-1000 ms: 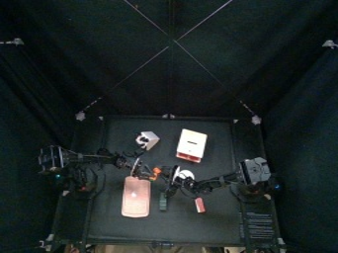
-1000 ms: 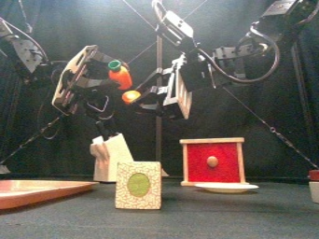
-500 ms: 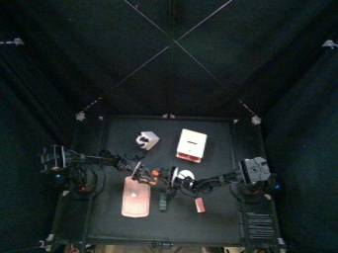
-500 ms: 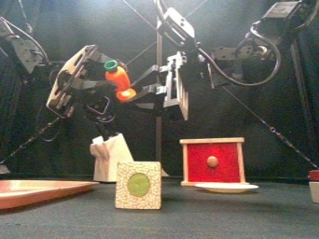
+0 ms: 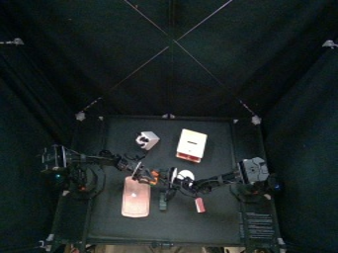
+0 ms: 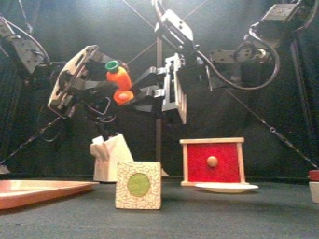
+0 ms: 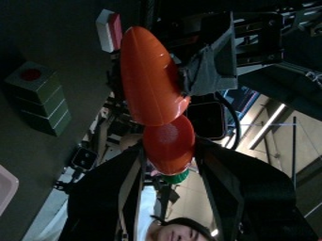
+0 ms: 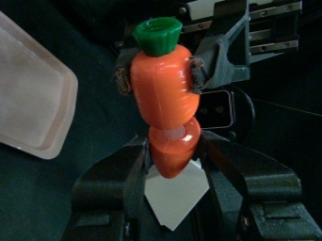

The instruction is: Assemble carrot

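The carrot [image 6: 121, 82] hangs in mid-air between my two grippers, bright orange with a green top. In the right wrist view the carrot [image 8: 164, 89] stands as two orange pieces not yet joined. My right gripper [image 8: 172, 162] is shut on its pointed lower piece. In the left wrist view the carrot [image 7: 153, 85] points away from me, and my left gripper [image 7: 176, 184] is shut on the green-topped end. From the front, the left gripper [image 6: 103, 78] comes from the left and the right gripper [image 6: 149, 91] from the right. In the top view the carrot [image 5: 148, 176] is a small orange spot.
Below the carrot lies the pale pink board [image 5: 134, 197], with a small red block [image 5: 200, 204] to its right. A tan box [image 5: 193, 144] and a white object [image 5: 145, 139] stand further back. In front are a green patterned box [image 6: 138, 184] and a red box [image 6: 214, 161].
The two orange pieces, held slightly apart a second ago, have come closer but are not yet joined. Both grippers moved a little closer.
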You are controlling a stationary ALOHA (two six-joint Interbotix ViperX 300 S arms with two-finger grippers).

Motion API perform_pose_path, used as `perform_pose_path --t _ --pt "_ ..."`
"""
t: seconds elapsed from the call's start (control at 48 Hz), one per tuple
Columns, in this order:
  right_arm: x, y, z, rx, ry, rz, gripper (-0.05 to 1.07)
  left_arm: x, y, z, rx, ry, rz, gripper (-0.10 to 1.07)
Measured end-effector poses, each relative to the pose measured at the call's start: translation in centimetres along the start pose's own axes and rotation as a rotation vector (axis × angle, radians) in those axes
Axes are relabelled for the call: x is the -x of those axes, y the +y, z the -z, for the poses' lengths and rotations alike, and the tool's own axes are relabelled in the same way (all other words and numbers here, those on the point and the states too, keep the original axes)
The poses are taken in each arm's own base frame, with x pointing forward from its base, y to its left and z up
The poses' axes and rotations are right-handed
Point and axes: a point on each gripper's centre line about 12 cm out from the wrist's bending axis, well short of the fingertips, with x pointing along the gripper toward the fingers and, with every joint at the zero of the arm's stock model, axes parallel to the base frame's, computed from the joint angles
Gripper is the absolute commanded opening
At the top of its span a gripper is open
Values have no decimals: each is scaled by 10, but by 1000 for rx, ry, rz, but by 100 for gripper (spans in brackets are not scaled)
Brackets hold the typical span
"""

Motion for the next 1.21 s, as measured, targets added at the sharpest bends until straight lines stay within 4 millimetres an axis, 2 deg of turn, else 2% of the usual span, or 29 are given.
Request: perform_pose_path --t 1.208 --pt "2 3 -6 1 -14 -6 73 1 2 -1 0 -7 -7 75"
